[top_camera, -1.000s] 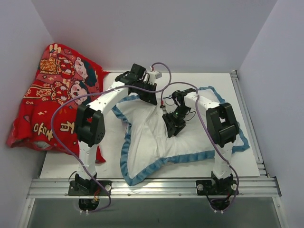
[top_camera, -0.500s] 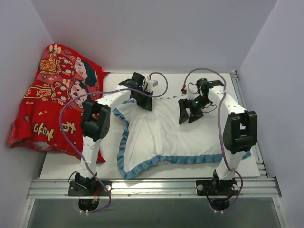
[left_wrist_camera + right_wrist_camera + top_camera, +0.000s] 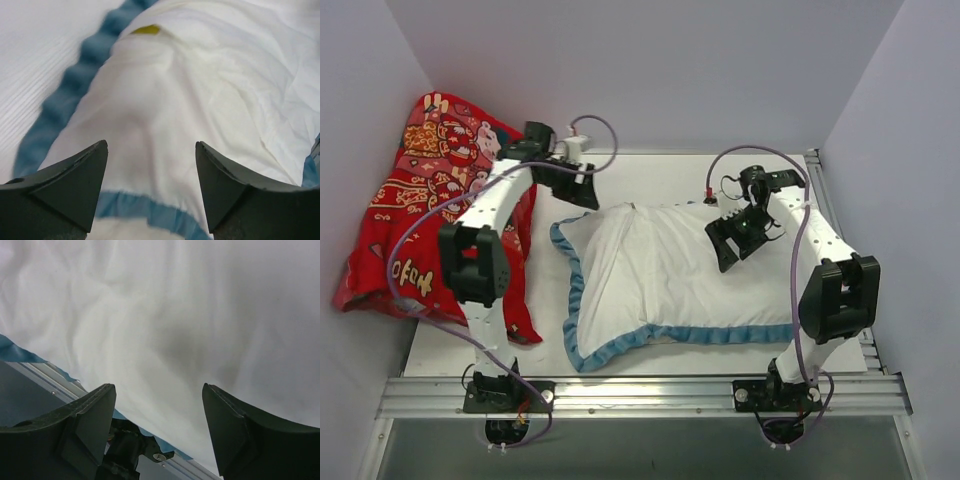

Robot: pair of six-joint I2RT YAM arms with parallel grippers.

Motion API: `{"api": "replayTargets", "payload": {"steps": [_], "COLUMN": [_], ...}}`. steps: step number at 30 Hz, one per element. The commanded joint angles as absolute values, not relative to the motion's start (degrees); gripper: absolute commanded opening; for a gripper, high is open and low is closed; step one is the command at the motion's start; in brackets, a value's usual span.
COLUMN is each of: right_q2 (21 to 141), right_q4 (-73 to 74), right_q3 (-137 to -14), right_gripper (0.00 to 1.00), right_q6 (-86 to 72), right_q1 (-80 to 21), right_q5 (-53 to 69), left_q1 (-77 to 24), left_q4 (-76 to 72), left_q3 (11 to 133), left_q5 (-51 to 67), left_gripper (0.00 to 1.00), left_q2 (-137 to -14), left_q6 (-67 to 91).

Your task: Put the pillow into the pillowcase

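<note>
Top external view, widest first: white table (image 3: 660, 170) between pale walls, a metal rail (image 3: 640, 392) along its near edge; spread over the table's middle and right, the pillowcase (image 3: 660, 280), white side outward, plump and lightly creased, blue ruffled trim (image 3: 570, 300) down its left side and along its near edge; heaped against the left wall, a red cartoon-figure cloth (image 3: 415, 220), near the pillowcase but apart from it; left arm (image 3: 490, 215) crossing that cloth's right edge toward the pillowcase's far-left corner; right arm (image 3: 825, 260) bent up along the table's right side; left gripper (image 3: 588, 196) poised just beyond that far-left corner, fingers spread wide and grasping nothing (plain in the left wrist view, only white fabric and ruffle in the gap); right gripper (image 3: 728, 255) hanging over the right part of the white fabric, fingers likewise parted and empty, with white cloth, a strip of blue trim and the rail showing past them in the right wrist view; whether either pair of tips brushes the fabric, impossible to say; smallest of all, the pillow (image 3: 146, 30), visible only as a sliver of yellow piping at the cover's corner in the left wrist view, otherwise hidden under the white cloth; whether wholly inside, cannot tell.
</note>
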State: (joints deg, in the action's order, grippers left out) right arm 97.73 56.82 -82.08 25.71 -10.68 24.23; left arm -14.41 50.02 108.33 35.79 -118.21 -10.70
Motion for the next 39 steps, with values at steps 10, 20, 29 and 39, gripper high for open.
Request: {"api": "replayTargets", "payload": {"steps": [10,20,29,39], "right_q2": [128.21,130.41,139.30,144.32], "right_q4": [67.76,47.20,39.13,37.00], "right_q3": [-136.01,-127.52,-131.67,-130.35], "right_gripper": [0.77,0.92,0.89,0.81], "right_q6": [16.53,8.00,4.75,16.59], "right_q1": [11.59,16.87,18.55,9.86], "right_q5": [18.03,9.30,20.37,6.88], "left_q1": [-3.16,-5.62,-6.33,-6.42], "left_q4": [53.88,53.44,53.70,54.49], "left_q3": [109.16,106.09,104.50,105.29], "left_q5": [21.65,13.27,10.28,10.20], "left_gripper": [0.77,0.84,0.85,0.86], "left_q2": [-120.67,-124.19,-126.03,-126.21], "left_q6": [-5.36,-4.48,-5.71,-6.33]}}
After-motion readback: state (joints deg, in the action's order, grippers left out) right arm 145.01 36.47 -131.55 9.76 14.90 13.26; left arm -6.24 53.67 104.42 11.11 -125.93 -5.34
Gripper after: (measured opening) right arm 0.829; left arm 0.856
